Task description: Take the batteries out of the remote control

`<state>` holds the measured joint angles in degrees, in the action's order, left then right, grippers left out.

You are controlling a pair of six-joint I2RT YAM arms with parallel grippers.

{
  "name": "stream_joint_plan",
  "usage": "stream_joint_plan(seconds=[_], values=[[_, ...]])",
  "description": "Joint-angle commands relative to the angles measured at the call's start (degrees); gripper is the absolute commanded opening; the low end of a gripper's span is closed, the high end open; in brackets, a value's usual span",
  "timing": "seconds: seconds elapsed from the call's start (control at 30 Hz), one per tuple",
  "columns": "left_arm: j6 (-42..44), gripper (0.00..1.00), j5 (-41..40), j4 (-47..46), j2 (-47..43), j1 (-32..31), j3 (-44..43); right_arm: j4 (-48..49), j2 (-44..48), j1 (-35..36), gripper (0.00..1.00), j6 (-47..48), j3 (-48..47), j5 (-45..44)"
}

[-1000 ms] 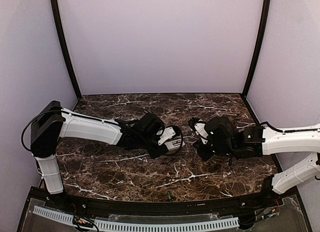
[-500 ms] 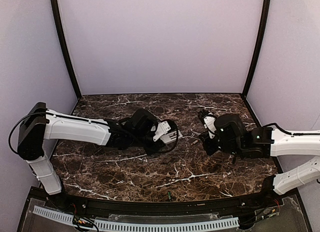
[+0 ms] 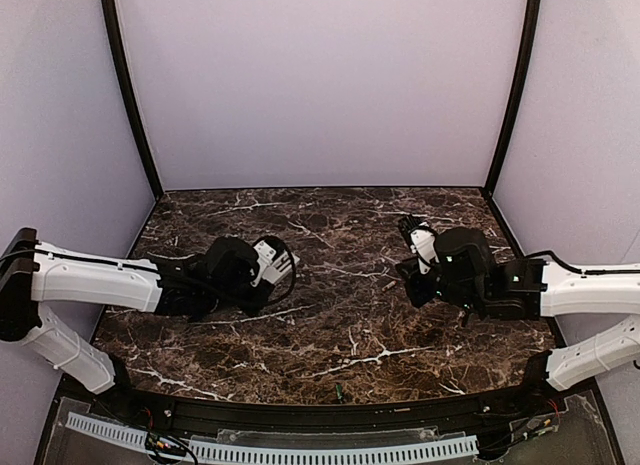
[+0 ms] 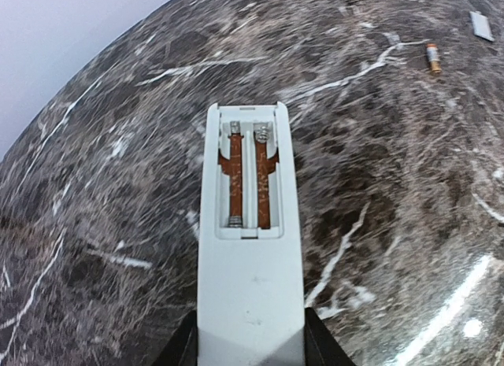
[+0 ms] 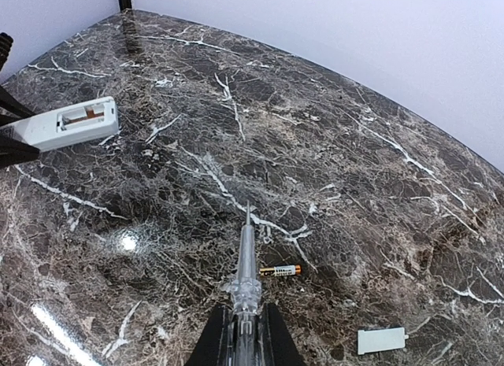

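My left gripper point(image 4: 250, 338) is shut on the near end of the white remote control point(image 4: 250, 279), held level above the table with its back up. Its battery bay point(image 4: 248, 177) is uncovered and shows two orange-brown strips and metal springs. In the top view this gripper point(image 3: 270, 262) is at the left of centre. My right gripper point(image 5: 245, 334) is shut on a thin clear-grey pointed tool point(image 5: 247, 260), whose tip is held well above the table. One gold and black battery point(image 5: 280, 270) lies on the marble right of the tool; it also shows in the left wrist view point(image 4: 432, 57).
A small white flat cover piece point(image 5: 381, 340) lies on the marble near my right gripper and shows far off in the left wrist view point(image 4: 481, 25). The remote shows far left in the right wrist view point(image 5: 67, 123). Lilac walls close three sides of the dark marble table point(image 3: 330, 335).
My left arm has drawn back to the left, carrying the remote away from the right gripper. The right gripper moved slightly right at first and has since stayed put with the tool.
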<state>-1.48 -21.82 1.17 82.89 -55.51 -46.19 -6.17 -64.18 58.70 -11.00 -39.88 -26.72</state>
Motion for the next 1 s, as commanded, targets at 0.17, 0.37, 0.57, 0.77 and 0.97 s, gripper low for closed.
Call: stream_joint_plan(seconds=[0.17, 0.37, 0.57, 0.77, 0.97], values=[[-11.1, 0.00, -9.2, -7.3, -9.8, 7.3, 13.2, 4.8, 0.8, -0.4, 0.00, -2.0, 2.3, 3.6], [-16.3, 0.00, -7.0, -11.2, -9.3, 14.6, 19.0, 5.6, 1.7, -0.4, 0.00, -3.2, 3.7, 4.3], [-18.0, 0.00, -8.4, -13.3, -6.4, 15.4, 20.6, 5.6, 2.1, -0.5, 0.00, -3.5, 4.2, 4.6], [-20.3, 0.13, -8.6, -13.8, -4.8, 15.5, 21.8, 6.0, 1.0, -0.5, 0.00, -3.8, 4.0, 5.1], [-21.1, 0.32, -9.5, -14.2, -4.3, 15.4, 22.6, 5.9, -0.1, -0.4, 0.00, -3.5, 3.6, 5.5]])
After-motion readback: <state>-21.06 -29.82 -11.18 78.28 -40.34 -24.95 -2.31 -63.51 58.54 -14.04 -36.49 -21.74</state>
